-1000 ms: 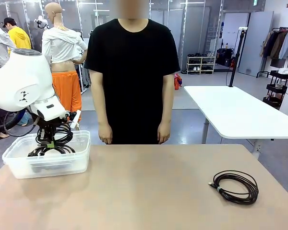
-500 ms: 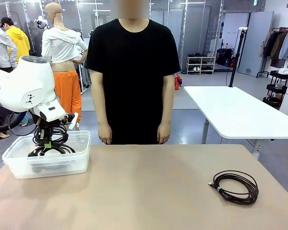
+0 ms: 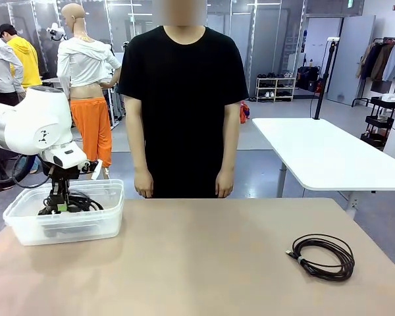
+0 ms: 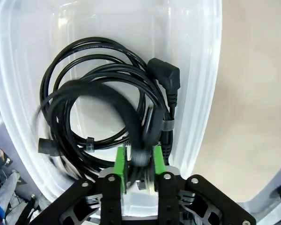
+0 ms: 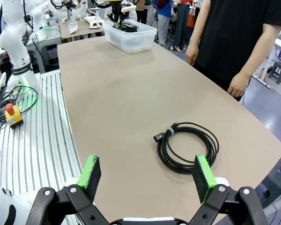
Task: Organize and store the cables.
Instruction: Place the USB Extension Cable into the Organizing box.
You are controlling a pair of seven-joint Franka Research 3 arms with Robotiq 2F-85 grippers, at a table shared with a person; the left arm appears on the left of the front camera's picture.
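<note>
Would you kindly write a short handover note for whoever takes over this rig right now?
Left gripper: letting go of a coiled cable, down inside the clear bin.
Right gripper: open, holding nothing, above the table.
Done: a cable with an angled plug lies on the bin floor.
Left: fetch the loose cable, coiled on the table at the robot's right, and put it in the bin.

Since a second ago, left gripper has sunk into the clear bin, lowering its pinched coiled cable from above the rim to inside the walls.
</note>
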